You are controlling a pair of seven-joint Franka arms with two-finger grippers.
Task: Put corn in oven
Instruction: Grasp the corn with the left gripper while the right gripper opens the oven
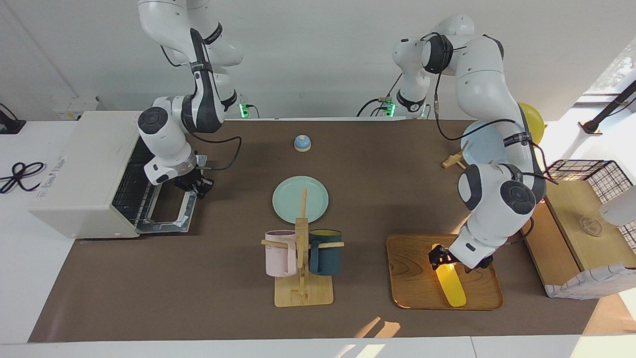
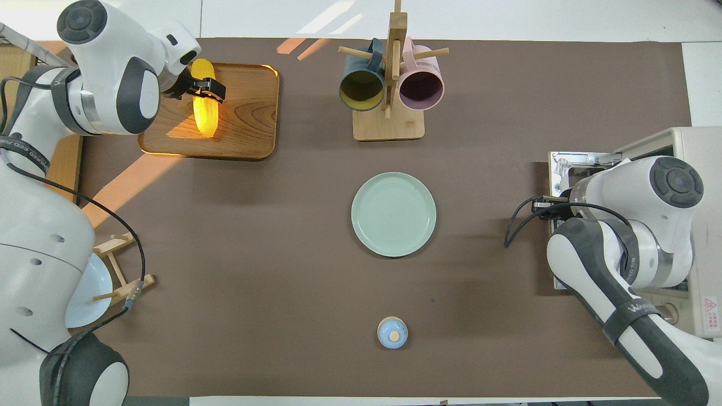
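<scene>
The yellow corn (image 1: 452, 286) (image 2: 206, 115) lies flat on a wooden tray (image 1: 412, 278) (image 2: 248, 113) toward the left arm's end of the table. My left gripper (image 1: 439, 258) (image 2: 206, 89) is low over the corn's middle, open, with a finger on either side of the cob. The off-white oven (image 1: 84, 169) (image 2: 699, 169) stands at the right arm's end, its door (image 1: 166, 219) dropped down flat and the wire rack showing. My right gripper (image 1: 198, 186) hangs shut over the door's outer edge by the handle. The right arm partly hides it in the overhead view.
A wooden mug rack (image 1: 302, 263) with a pink and a dark blue mug stands mid-table, and a pale green plate (image 1: 300, 199) lies nearer to the robots. A small blue knobbed lid (image 1: 302, 143) sits nearest them. A blue plate on a stand (image 1: 484, 146) and a wire basket (image 1: 591, 174) are beside the left arm.
</scene>
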